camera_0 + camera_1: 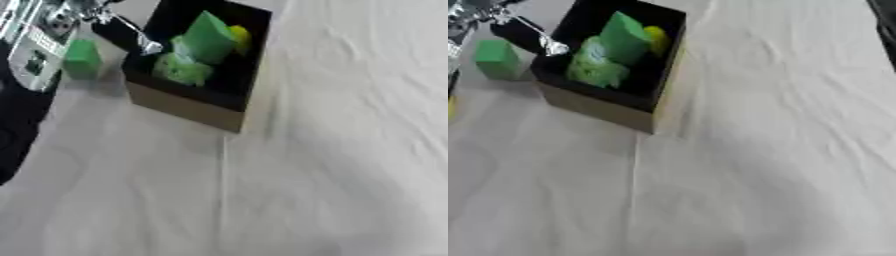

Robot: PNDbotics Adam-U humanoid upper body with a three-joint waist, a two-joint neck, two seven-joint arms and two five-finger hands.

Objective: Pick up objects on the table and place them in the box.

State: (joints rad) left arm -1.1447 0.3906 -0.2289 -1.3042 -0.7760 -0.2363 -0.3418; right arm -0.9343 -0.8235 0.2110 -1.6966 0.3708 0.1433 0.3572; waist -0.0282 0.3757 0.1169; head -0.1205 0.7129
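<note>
table (pixel 332 165): covered in a creased white cloth

box (pixel 188 107): dark inside, tan outer wall, standing toward the far left of the cloth; holds a tall green piece (pixel 208 37) leaning, a pale green crumpled item (pixel 182 70) in front of it, and a yellow object (pixel 241 37) behind

green block (pixel 83 59): on the cloth just left of the box, outside it

left hand (pixel 109 17): silver, at the top left above the box's left rim, one thin finger (pixel 144 42) reaching over the rim; cannot tell whether it is open or closed

right hand: out of sight
</note>
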